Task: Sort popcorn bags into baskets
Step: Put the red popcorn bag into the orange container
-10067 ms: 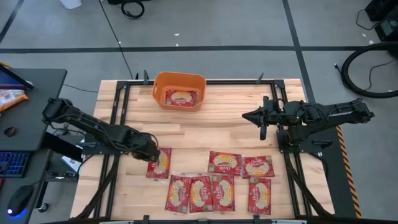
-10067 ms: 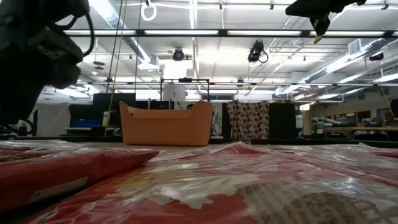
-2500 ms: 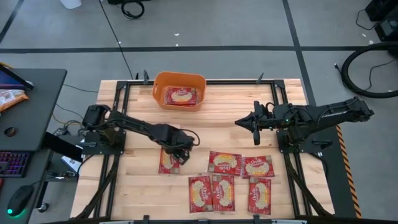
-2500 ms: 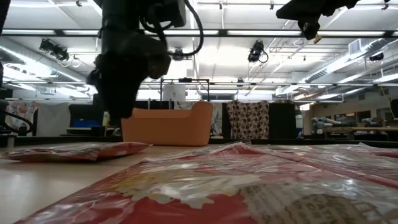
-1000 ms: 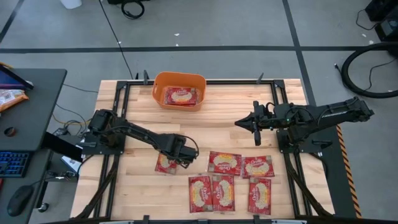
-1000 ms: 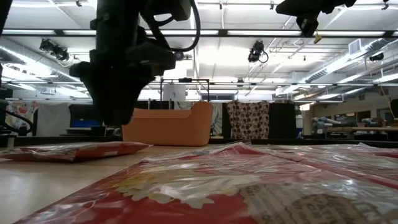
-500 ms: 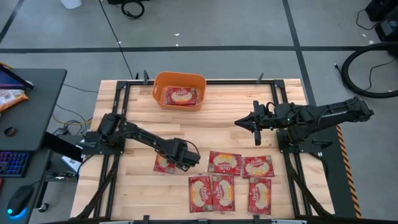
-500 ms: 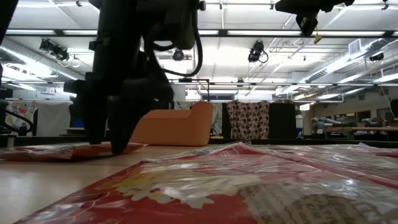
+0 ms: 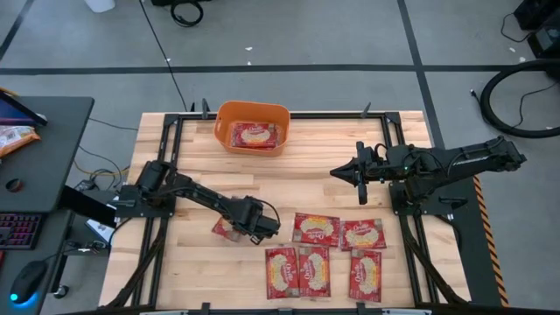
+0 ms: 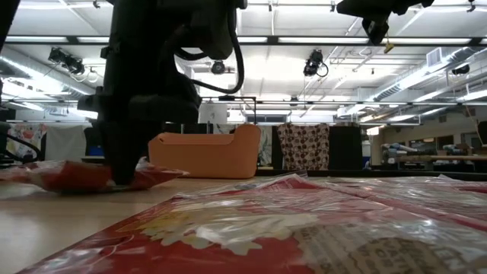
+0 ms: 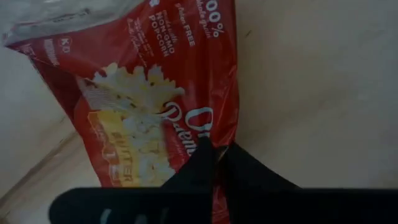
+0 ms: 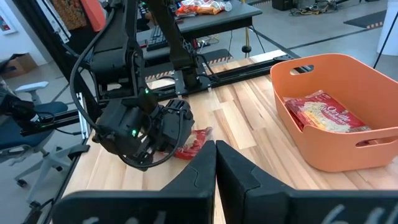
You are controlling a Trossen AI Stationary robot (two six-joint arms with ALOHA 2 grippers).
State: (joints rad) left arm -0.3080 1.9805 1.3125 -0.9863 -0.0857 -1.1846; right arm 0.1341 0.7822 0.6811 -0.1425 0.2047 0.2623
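Observation:
My left gripper [image 9: 255,220] is down at the table's middle, shut on a red popcorn bag [image 9: 224,228], which also shows in the left wrist view [image 11: 149,93] and the low view [image 10: 68,175]. Several more red popcorn bags [image 9: 315,228] lie flat on the table's near right part. The orange basket [image 9: 282,122] stands at the far edge with popcorn bags [image 9: 254,136] inside. My right gripper [image 9: 336,172] is shut and empty, held high over the table's right half. My left gripper pinches the bag's long side edge [image 11: 219,138], the one toward the table's right, between its two fingers. The fingers come from above, pointing down. The bag rests on the table, bunched up a little by the fingers [image 10: 124,176].
Black rails [image 9: 166,149] run along the table's sides. A desk with an orange-and-white packet [image 9: 16,137] stands off the left edge. Bare wood [image 9: 315,157] lies between the basket and the loose bags.
My left gripper has gone down onto the popcorn bag with its fingers apart and has shut on the bag's edge. The bag, flat before, now bulges up by the fingers and has shifted slightly toward the table's left.

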